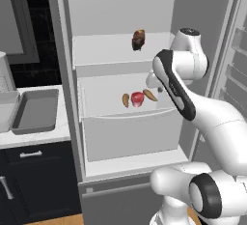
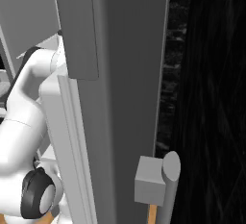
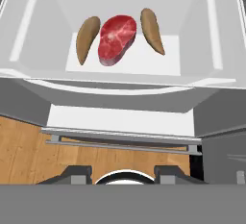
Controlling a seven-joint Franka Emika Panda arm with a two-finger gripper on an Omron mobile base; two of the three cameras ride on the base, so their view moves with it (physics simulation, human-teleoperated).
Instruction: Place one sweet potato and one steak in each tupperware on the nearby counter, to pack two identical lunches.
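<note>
The fridge (image 1: 144, 7) stood open. On its middle shelf (image 1: 101, 98), near the centre, the red steak (image 3: 115, 39) lay between two sweet potatoes, the left sweet potato (image 3: 87, 39) and the right sweet potato (image 3: 152, 31), each just beside it. The dark steak (image 1: 138, 40) sat on the upper shelf (image 1: 96, 50), toward its right edge. Two tupperware trays, of which the darker tupperware (image 1: 36, 111) was plain, rested on the tabletop (image 1: 34, 137) near its right edge. The gripper (image 3: 122, 174) held nothing; whether it was spread or pressed together, I cannot tell.
</note>
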